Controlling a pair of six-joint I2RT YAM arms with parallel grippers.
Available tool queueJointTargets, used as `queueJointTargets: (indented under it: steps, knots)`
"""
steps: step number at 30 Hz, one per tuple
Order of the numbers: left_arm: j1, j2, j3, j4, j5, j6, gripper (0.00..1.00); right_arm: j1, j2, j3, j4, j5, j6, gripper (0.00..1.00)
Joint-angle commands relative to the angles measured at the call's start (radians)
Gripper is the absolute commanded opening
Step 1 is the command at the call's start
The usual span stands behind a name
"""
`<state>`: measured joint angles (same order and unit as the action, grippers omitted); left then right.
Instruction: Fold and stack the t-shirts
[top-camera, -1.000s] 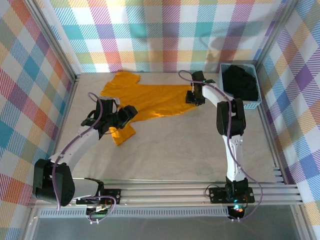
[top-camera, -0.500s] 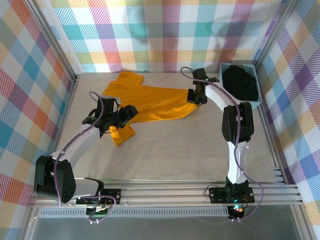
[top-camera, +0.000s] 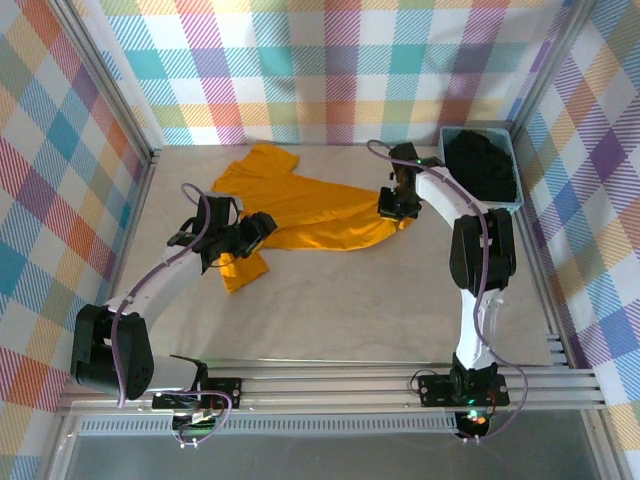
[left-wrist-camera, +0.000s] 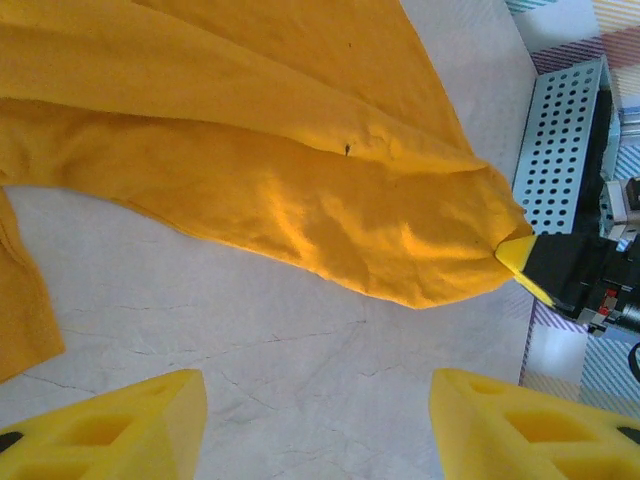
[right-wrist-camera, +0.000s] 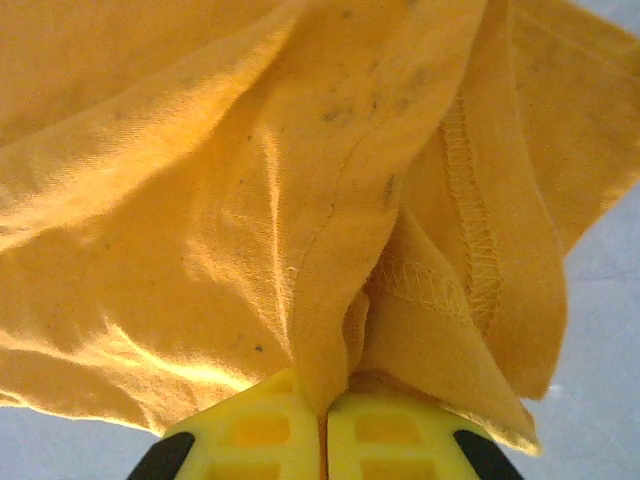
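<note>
Spreading out before the fold: my left gripper (top-camera: 260, 227) hangs low over the table (top-camera: 350, 290), its yellow fingers (left-wrist-camera: 110, 430) spread wide with nothing between them. The orange-yellow t-shirt (top-camera: 300, 200) lies just ahead of that hand, and a loose flap of it lies off to the hand's left in the wrist view.

Across the cloth, my right gripper (top-camera: 393, 205) is pinched tight on a bunched fold of the shirt's stitched hem, the fabric spilling out ahead of its tips. Off to that hand's far side, a black garment (top-camera: 480, 165) sits heaped in the light blue basket (top-camera: 480, 128).

I judge the shirt too rumpled to fold as it lies, since it is drawn to a taper toward the right hand. The next move, as I read it, calls for the right gripper to open and let go of the hem, while the left stays where it is. The two hands can later pull the cloth taut and lay it flat.
</note>
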<state>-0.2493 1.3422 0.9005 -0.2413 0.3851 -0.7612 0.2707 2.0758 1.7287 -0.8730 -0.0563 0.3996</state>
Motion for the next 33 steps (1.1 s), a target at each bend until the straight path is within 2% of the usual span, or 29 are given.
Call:
queueJointTargets:
  steps: [1,4,7,11,16,20,23,29,33]
  knots:
    - [-0.011,-0.004,0.033,-0.063,0.023,0.03,0.61,-0.045,0.111,0.082,-0.117,-0.145,0.019,0.09]
    - [-0.011,-0.002,0.038,-0.072,0.023,0.036,0.61,-0.056,0.182,0.168,-0.148,-0.152,0.033,0.07]
    - [-0.011,0.0,0.046,-0.079,0.025,0.043,0.61,-0.06,0.239,0.24,-0.147,-0.121,0.049,0.1]
    - [-0.011,0.003,0.052,-0.089,0.018,0.048,0.61,-0.062,0.34,0.376,-0.204,-0.108,0.058,0.3]
    - [-0.011,-0.004,0.053,-0.094,0.014,0.047,0.61,-0.065,0.339,0.412,-0.146,-0.029,0.033,0.37]
    - [-0.011,-0.003,0.052,-0.101,0.009,0.05,0.61,-0.067,0.244,0.327,-0.016,-0.04,0.007,0.4]
    - [-0.011,-0.005,0.052,-0.102,0.008,0.048,0.61,-0.067,0.169,0.241,0.009,-0.007,0.004,0.42]
    - [-0.011,0.001,0.057,-0.107,-0.002,0.048,0.61,-0.067,-0.013,-0.071,0.106,0.028,0.015,0.42]
    - [-0.011,0.009,0.065,-0.111,-0.015,0.045,0.61,-0.06,-0.084,-0.207,0.171,0.035,-0.028,0.4]
